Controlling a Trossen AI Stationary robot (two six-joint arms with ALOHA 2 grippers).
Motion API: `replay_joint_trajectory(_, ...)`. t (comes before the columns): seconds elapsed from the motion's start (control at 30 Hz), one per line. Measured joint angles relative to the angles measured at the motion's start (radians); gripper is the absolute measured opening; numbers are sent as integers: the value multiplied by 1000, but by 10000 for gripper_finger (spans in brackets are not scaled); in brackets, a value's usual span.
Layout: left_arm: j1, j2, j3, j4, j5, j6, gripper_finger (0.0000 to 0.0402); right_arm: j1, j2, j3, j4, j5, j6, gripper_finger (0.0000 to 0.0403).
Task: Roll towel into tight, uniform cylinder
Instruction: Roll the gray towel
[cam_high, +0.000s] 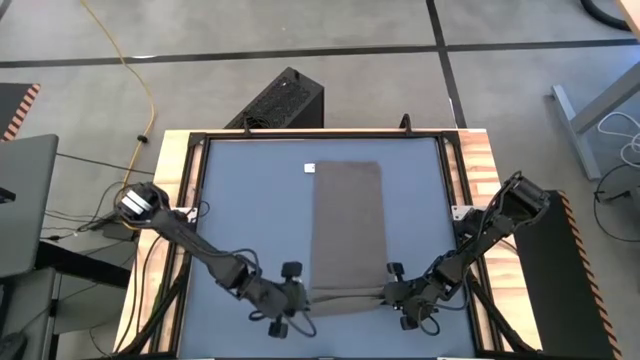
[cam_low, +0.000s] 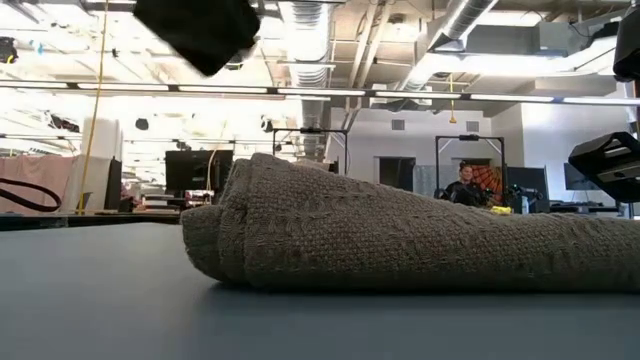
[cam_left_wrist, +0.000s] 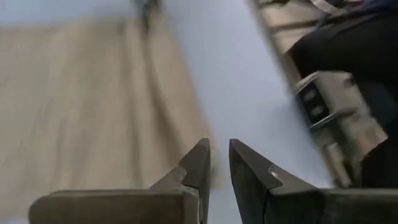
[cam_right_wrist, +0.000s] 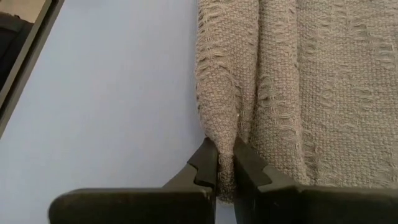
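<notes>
The taupe towel (cam_high: 347, 225) lies flat along the middle of the blue-grey tabletop, with its white tag (cam_high: 310, 168) at the far left corner. Its near end is turned over into a low fold (cam_high: 347, 297), which shows as a rounded hump in the low view (cam_low: 300, 235). My left gripper (cam_high: 301, 299) is at the fold's left end, my right gripper (cam_high: 388, 295) at its right end. Only the right one is shut on the cloth. In the left wrist view the towel (cam_left_wrist: 93, 106) lies beside my left gripper (cam_left_wrist: 219, 163). My left gripper is above the table, empty, at the left end of the near fold (cam_left_wrist: 198, 146), its fingers slanting down and coming from the table's left. The picture is blurred. The cloth rests on the table. My right gripper (cam_right_wrist: 225, 163) pinches the right end of the near fold (cam_right_wrist: 224, 127) between its two fingers. It has a doubled ridge of cloth, several layers, at the towel's side edge. The fingers slant down from the table's right. The fold lies on the table, slack.
A wooden frame (cam_high: 190, 150) borders the tabletop. Bare tabletop (cam_high: 250, 210) lies to the left and right of the towel. A black box (cam_high: 280, 100) stands on the floor beyond the far edge. In the low view a person (cam_low: 462, 185) sits far off in the room.
</notes>
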Motion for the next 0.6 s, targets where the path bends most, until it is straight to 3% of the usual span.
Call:
replay_joint_trajectory(0.2, -29, 68, 1, 177, 43, 103, 89, -1, 0, 0, 1, -1, 0, 42)
replay_joint_trajectory(0.43, -31, 130, 1, 193, 45, 114, 152, -1, 0, 0, 2, 0, 0, 42)
replay_joint_trajectory(0.6, -33, 132, 3, 160, 47, 181, 172, -2, 0, 0, 2, 1, 5, 42)
